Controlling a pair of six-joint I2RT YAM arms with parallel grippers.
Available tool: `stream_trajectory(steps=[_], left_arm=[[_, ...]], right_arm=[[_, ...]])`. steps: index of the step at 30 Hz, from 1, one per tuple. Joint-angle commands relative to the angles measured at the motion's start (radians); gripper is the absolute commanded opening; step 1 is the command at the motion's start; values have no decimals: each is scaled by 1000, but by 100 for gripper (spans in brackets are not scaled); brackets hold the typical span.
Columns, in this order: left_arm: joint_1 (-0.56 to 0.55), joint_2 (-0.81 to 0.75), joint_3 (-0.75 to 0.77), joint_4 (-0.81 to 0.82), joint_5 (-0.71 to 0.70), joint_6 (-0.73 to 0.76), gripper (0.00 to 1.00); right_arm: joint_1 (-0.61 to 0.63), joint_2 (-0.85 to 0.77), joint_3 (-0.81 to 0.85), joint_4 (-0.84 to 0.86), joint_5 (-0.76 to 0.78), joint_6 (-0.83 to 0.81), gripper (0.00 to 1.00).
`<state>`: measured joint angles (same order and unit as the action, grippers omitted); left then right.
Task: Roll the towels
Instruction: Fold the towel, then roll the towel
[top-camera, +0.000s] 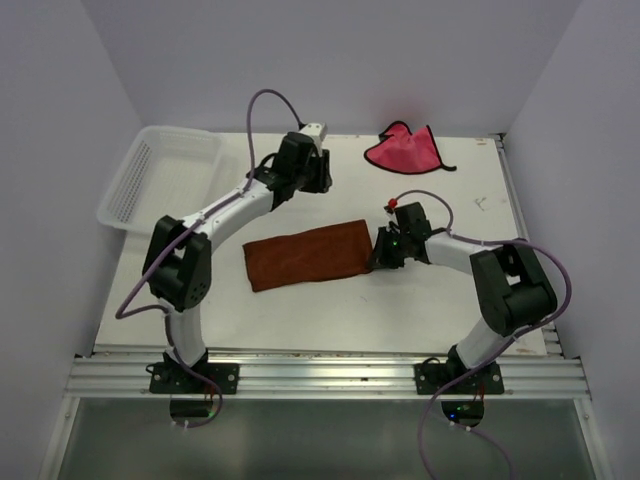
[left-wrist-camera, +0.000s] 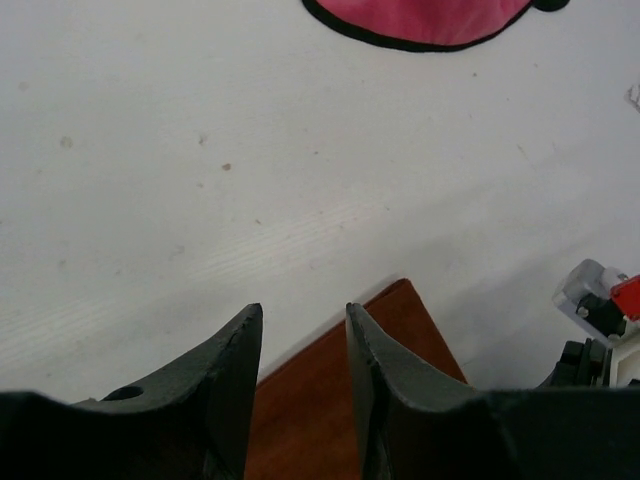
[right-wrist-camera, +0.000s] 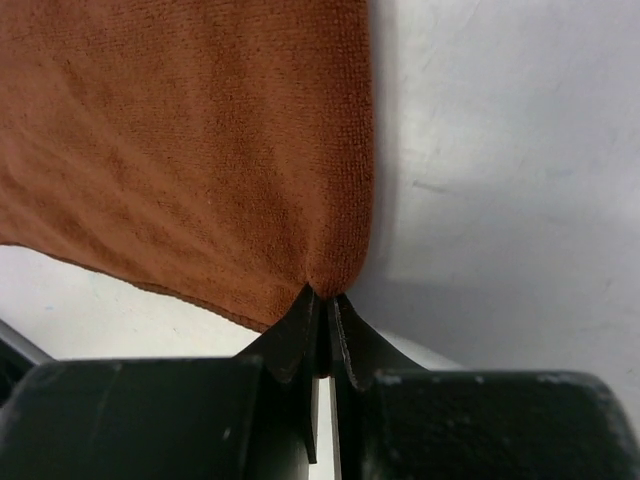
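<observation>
Right gripper (right-wrist-camera: 322, 310): seen closest in the right wrist view. Its jaws are drawn in to a thin slit, and cloth is pinched between the tips.
Right fingers (right-wrist-camera: 290, 345): dark and pressed almost together. The cloth is gathered into a small pucker where they meet.
Brown towel (top-camera: 308, 255): laid flat and unrolled as a long strip at the middle of the table (top-camera: 300, 315). It is slightly slanted, with its right end nearer the far edge than its left end. It is gripped at the right end, by a corner; which corner cannot be told.
Right arm: bent low across the right half of the table, its wrist brought down to the towel's right end.
Left gripper (left-wrist-camera: 300, 320): held part-way open, with a clear gap between the jaws and nothing between them.
Left fingers (left-wrist-camera: 235, 390): held above bare table, with a corner of the brown towel seen below and between them.
Left arm: stretched from the near left corner toward the far edge, past the towel's far side.
Pink towel (top-camera: 405, 150): lying by the far edge, right of centre and well apart from both grippers. It is loosely bunched into a fan shape, its dark edging is visible, and no gripper touches it.
Basket (top-camera: 125, 195): white mesh, set at the far left corner.
Rail (top-camera: 330, 375): fixed along the near edge, with both arm bases bolted to it.
</observation>
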<state>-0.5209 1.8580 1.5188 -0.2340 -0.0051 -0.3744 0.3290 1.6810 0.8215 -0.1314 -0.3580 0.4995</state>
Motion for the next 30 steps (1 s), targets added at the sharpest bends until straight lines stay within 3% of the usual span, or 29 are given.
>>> stream_trajectory(steps=[1, 7, 15, 17, 23, 30], left_arm=[[-83, 98, 131, -45, 25, -7, 43], [-226, 279, 256, -70, 24, -61, 44], [-286, 426, 381, -103, 10, -106, 44], [-292, 457, 412, -151, -60, -104, 44], [-297, 486, 465, -203, -196, -118, 44], [-304, 472, 432, -186, -240, -129, 43]], right_arm=[[44, -40, -71, -16, 155, 20, 4], [45, -101, -163, 45, 255, 91, 0], [45, -115, -259, 164, 242, 146, 0], [45, -103, -262, 179, 232, 149, 0], [45, -86, -272, 208, 214, 157, 0], [45, -81, -277, 205, 214, 149, 0]])
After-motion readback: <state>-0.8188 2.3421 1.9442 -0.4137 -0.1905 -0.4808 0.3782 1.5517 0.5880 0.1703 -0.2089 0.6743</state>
